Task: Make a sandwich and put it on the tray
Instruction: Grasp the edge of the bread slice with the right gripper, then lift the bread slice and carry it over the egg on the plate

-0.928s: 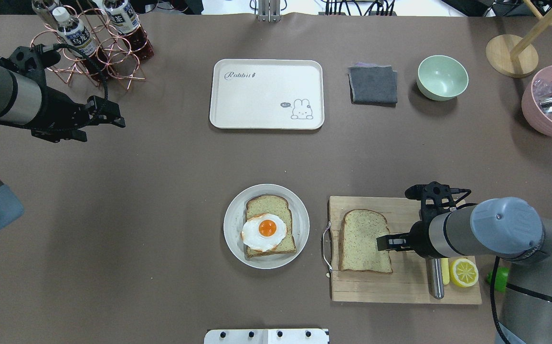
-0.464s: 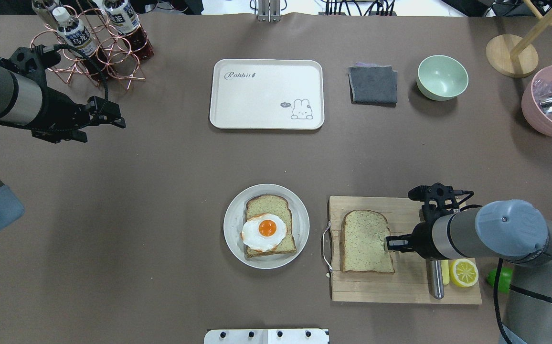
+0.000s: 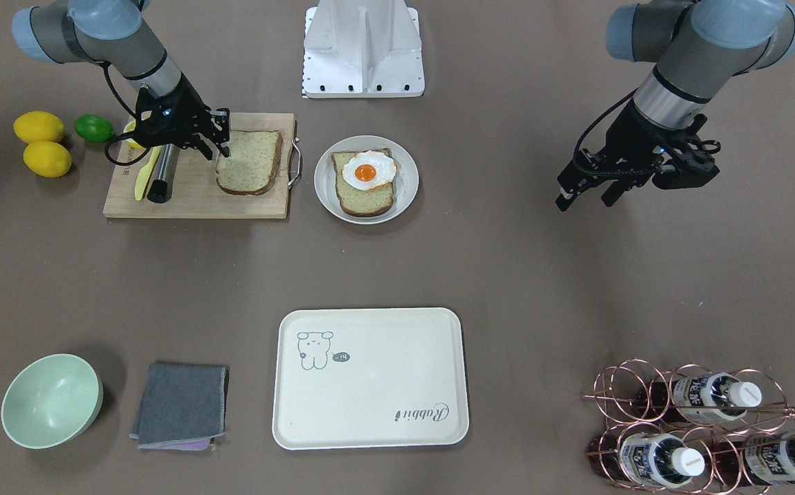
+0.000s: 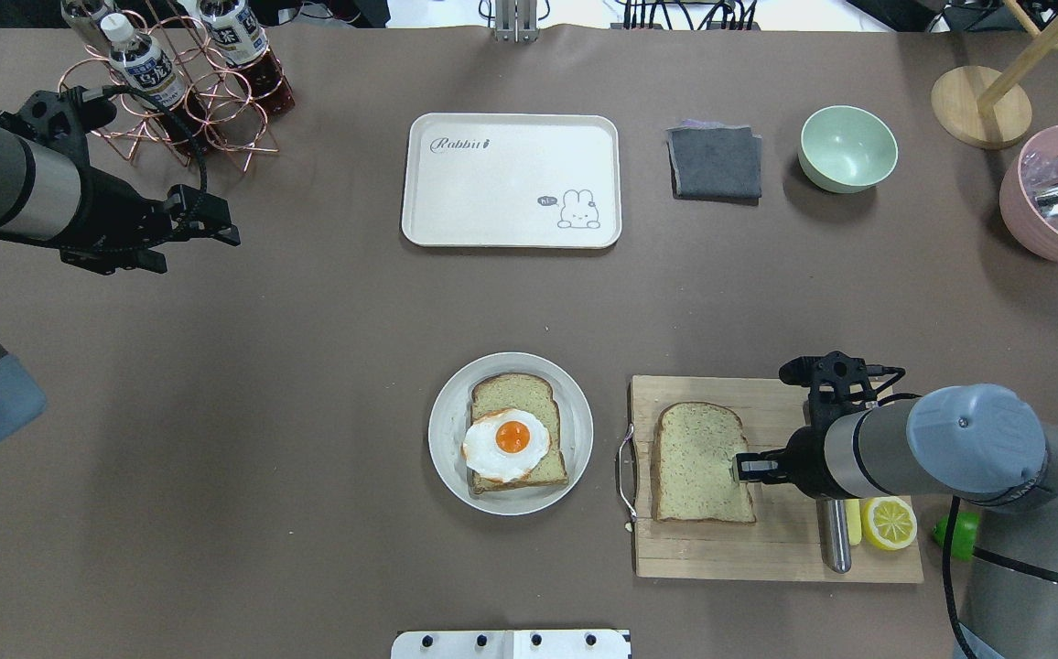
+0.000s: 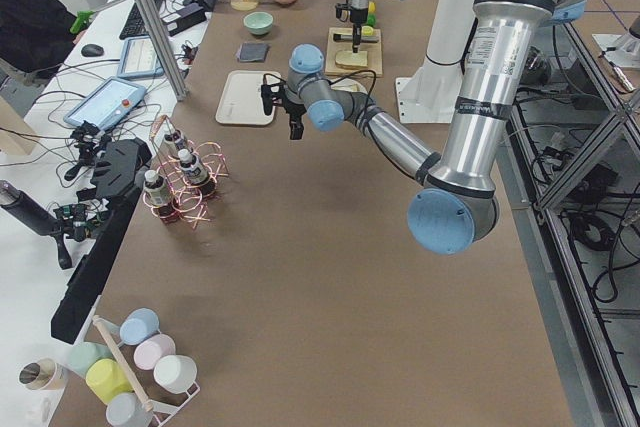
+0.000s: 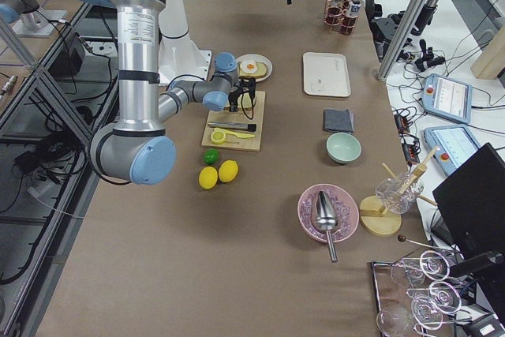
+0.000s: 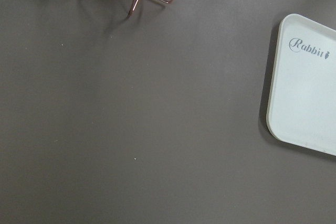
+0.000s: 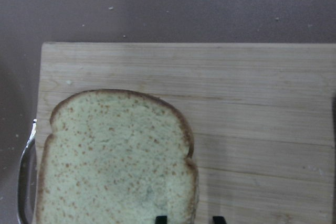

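Jaws on the right gripper (image 4: 736,467) stand slightly apart astride the crust of the bread slice (image 4: 694,458) on the cutting board (image 4: 767,549), seemingly to pinch it for capping the fried egg (image 4: 506,444); the left gripper (image 3: 584,201) hangs wide, parked clear.

table (image 4: 309,366): plain dull brown | tray (image 4: 511,197): cream-white, grey outline drawing, grey "Rabbit" script | bread slice (image 4: 701,462), near right: speckled tan, dark brown crust | second slice (image 4: 512,392), on plate: same | egg (image 4: 488,455): white, yolk (image 4: 512,436) orange | plate (image 4: 449,412): white | cutting board (image 4: 767,549): pale wood grain | cloth (image 4: 715,163): dark grey | bowl (image 4: 847,146): pale green | lemons (image 3: 47,159): yellow | lime (image 3: 93,128): green
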`<state>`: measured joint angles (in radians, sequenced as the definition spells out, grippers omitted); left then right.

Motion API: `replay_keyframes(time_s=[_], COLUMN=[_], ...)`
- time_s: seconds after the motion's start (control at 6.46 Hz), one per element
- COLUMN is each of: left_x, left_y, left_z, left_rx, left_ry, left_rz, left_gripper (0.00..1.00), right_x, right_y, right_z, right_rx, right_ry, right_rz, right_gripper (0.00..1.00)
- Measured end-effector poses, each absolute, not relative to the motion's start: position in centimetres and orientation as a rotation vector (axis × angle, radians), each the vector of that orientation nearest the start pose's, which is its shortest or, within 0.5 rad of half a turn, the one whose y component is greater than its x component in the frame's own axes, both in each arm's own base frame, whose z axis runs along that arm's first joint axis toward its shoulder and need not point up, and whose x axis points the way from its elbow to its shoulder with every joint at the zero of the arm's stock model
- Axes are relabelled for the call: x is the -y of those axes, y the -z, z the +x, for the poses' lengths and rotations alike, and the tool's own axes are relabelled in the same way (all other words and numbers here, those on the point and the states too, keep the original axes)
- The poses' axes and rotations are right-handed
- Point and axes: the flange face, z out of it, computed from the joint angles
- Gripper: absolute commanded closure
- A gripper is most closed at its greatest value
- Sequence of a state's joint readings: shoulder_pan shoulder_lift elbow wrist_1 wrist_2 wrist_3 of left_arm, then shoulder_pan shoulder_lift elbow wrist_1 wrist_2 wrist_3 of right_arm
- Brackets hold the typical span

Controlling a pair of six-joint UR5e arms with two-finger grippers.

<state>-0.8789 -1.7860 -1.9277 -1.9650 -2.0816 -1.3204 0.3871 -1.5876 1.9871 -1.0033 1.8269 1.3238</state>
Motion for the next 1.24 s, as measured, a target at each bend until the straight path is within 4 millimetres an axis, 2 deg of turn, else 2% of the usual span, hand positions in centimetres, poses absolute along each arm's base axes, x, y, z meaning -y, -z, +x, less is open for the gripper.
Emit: replay_keyframes(time_s=[0.31,0.77,1.24], left_x=[47.7,47.8,47.9], left_y=[-33.3,-33.3,-33.4], left_z=[28.5,28.6,28.8], left_rx=[-1.051,-1.051,-1.049], left_ry=[0.322,0.322,0.322], left_rz=[0.109,0.108,0.107], left_gripper=[0.02,0.02,0.02], right_x=[28.2,28.1,28.6], right_y=[-40.6,-40.0,-37.8], right_z=[-42.0,-42.0,-40.5], right_rx=[0.988,1.003,1.149], right_ry=[-0.01,-0.013,-0.066], right_rz=[0.078,0.079,0.069], right_gripper=[1.0,1.0,1.0])
